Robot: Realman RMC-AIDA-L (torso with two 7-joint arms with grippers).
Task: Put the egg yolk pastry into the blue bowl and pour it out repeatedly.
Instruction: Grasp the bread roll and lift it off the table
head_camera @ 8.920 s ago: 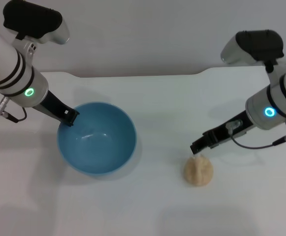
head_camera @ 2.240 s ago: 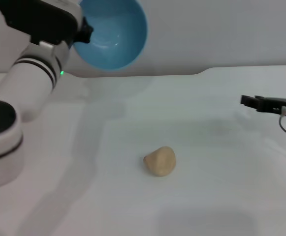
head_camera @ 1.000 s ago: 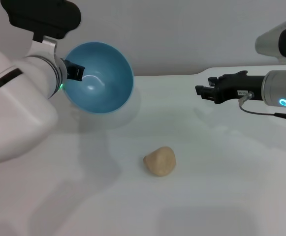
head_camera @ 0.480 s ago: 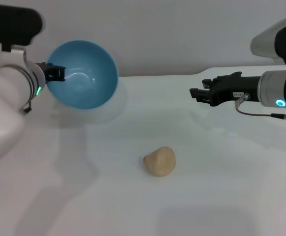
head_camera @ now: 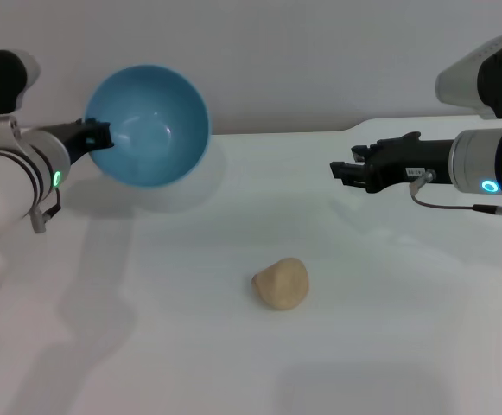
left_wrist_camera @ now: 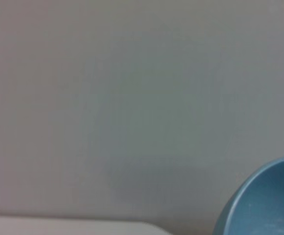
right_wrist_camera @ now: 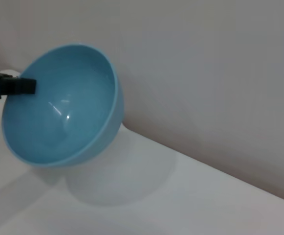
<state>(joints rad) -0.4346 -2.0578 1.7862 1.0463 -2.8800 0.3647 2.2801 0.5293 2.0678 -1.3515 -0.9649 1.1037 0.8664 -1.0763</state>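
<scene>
The bowl [head_camera: 149, 125] is a glossy sky blue, plain and unmarked, with small white glints inside; its outside shows a duller, deeper blue in the left wrist view [left_wrist_camera: 264, 200]. The pastry [head_camera: 281, 283] is a matte pale beige-tan. The table [head_camera: 389, 328] is white, with soft grey shadows, and the wall [head_camera: 302, 52] behind is light grey. Both grippers, left [head_camera: 91, 134] and right [head_camera: 347, 169], are black. Each arm is white with black bands; the left carries a small green light, the right a blue ring light
</scene>
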